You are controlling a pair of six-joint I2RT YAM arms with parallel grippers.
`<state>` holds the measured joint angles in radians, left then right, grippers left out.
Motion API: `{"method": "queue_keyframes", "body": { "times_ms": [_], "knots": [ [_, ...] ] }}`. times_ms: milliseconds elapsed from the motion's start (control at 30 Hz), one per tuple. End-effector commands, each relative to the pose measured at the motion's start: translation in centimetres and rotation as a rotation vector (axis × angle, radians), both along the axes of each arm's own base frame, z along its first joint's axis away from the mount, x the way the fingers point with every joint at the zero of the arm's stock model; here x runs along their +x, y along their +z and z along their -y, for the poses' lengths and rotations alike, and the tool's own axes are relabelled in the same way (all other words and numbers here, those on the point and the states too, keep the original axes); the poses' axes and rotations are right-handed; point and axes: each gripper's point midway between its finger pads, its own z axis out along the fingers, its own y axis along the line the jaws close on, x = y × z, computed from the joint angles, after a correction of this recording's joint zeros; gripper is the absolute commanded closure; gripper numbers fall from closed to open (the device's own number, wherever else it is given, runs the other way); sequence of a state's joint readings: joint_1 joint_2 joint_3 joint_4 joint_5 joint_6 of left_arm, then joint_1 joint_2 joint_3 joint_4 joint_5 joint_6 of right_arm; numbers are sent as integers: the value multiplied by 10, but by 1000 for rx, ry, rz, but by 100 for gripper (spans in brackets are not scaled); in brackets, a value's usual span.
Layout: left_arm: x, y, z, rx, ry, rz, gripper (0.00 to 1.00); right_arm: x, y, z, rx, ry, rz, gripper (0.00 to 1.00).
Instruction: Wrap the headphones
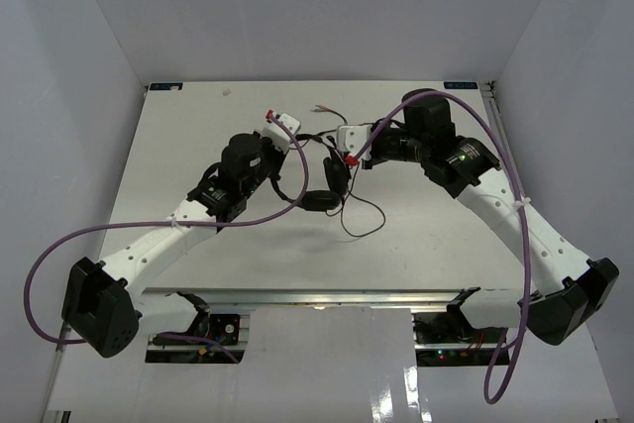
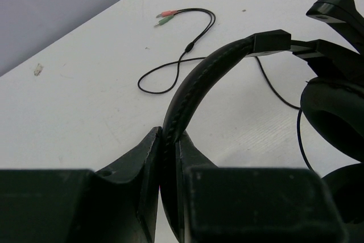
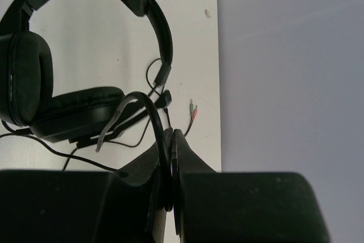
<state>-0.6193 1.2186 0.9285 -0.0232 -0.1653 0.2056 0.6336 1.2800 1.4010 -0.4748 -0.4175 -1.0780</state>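
Observation:
The black headphones (image 1: 323, 195) hang between my two grippers over the middle of the white table (image 1: 198, 136). My left gripper (image 1: 293, 136) (image 2: 169, 139) is shut on the padded headband (image 2: 199, 75), which arches right to an earcup (image 2: 335, 115). My right gripper (image 1: 349, 153) (image 3: 172, 136) is shut on a curved black strip with a free end; it looks like a cable tie or strap. The thin cable (image 1: 365, 227) trails in loose loops on the table. Its pink and green plugs (image 1: 322, 109) (image 2: 166, 17) (image 3: 193, 109) lie beyond the grippers.
White walls enclose the table on the left, far and right sides. Thick purple arm cables (image 1: 40, 264) (image 1: 515, 344) loop out beside both arm bases. A metal rail (image 1: 317, 296) runs along the near edge. A small speck (image 2: 37, 69) lies near the table's far edge.

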Motion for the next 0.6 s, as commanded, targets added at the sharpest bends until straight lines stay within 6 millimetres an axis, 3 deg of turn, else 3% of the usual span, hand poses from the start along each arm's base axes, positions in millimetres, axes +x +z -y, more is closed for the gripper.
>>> {"method": "queue_keyframes", "body": {
  "times_ms": [0,200,567],
  "knots": [
    [-10,53,26,-72,-154,114,100,1,1,-23,47,54,-19,92],
    [-28,62,34,-66,-246,156,100,21,-9,-31,78,-9,-30,92],
    [-63,88,20,-37,-322,294,100,50,-27,-29,46,-117,-12,92]
  ]
}}
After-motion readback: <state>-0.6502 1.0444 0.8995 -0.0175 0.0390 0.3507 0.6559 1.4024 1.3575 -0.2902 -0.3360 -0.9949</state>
